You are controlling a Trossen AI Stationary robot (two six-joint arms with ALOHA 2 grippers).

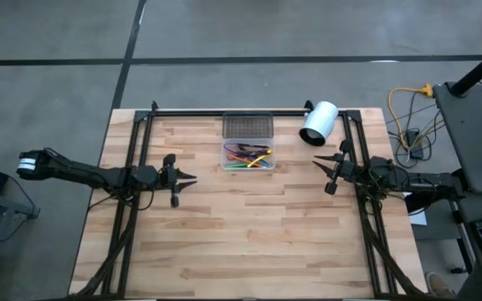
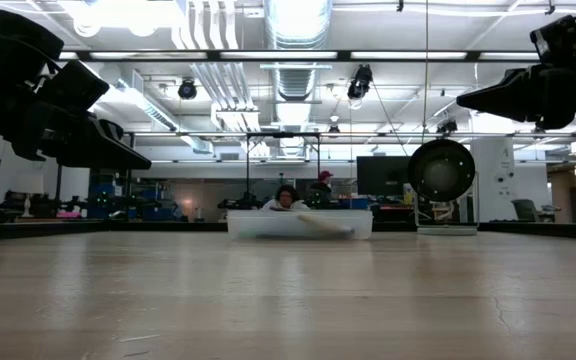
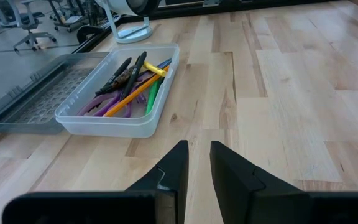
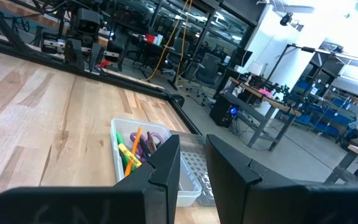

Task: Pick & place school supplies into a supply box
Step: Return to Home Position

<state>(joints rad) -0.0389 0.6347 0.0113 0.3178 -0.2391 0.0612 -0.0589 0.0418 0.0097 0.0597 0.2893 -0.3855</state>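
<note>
The clear supply box (image 1: 248,155) stands on the table near its far edge, with its dark grey mesh-patterned lid (image 1: 248,126) lying open behind it. The school supplies (image 3: 128,85) lie inside the box: purple-handled scissors, an orange stick, a green pen, a yellow piece and dark pens; they also show in the right wrist view (image 4: 137,149). My left gripper (image 1: 187,178) hovers above the table to the left of the box, its fingers slightly apart and empty. My right gripper (image 1: 320,161) hovers to the right of the box, also slightly open and empty.
A white desk lamp with a dark opening (image 1: 318,124) stands on the table right of the lid, near the far edge. Bare wooden table (image 1: 249,234) spreads across the near half. Black frame rails (image 1: 132,150) run along both sides. A person (image 2: 286,196) sits beyond the table.
</note>
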